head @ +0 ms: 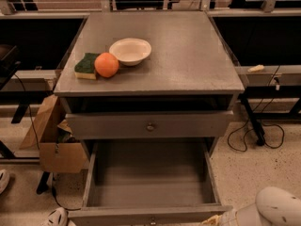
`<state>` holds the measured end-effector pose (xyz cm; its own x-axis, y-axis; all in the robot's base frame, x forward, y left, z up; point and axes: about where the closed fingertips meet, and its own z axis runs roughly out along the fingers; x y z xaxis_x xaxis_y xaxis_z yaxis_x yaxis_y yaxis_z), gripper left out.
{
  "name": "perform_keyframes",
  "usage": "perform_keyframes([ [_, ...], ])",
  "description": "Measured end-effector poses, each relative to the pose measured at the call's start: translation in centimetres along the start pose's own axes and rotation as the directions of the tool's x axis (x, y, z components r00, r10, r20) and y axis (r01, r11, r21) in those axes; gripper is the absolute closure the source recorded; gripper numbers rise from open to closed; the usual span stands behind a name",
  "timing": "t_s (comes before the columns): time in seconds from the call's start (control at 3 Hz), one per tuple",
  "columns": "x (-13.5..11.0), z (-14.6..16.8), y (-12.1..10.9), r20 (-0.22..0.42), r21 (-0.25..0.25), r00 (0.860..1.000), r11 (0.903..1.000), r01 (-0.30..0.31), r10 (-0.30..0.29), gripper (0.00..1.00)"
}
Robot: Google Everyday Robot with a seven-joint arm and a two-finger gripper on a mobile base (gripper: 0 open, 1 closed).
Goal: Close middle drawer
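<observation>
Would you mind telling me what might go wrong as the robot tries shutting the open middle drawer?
The gripper sits low at the right front corner of the middle drawer, far from its centre knob; pushing there might skew and jam the drawer. A hard shove could also jolt the cabinet and set the orange on top rolling.

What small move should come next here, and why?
Probably press the gripper, now at the bottom right by the front panel's right end, against the middle drawer front and push toward the cabinet: the drawer stands pulled far out, its front at the picture's lower edge.
</observation>
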<state>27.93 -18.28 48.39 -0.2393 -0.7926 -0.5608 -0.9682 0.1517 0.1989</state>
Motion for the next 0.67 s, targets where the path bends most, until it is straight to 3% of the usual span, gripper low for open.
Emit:
perform_keyframes([
  [0.33, -0.8, 4.5, -1.0, 0.006, -0.026, 1.0, 0.9996, -0.011, 0.011, 0.65],
  [0.67, -1.7, 7.9, -3.1, 0.014, -0.015, 0.999, 0.9995, -0.028, 0.028, 0.88],
])
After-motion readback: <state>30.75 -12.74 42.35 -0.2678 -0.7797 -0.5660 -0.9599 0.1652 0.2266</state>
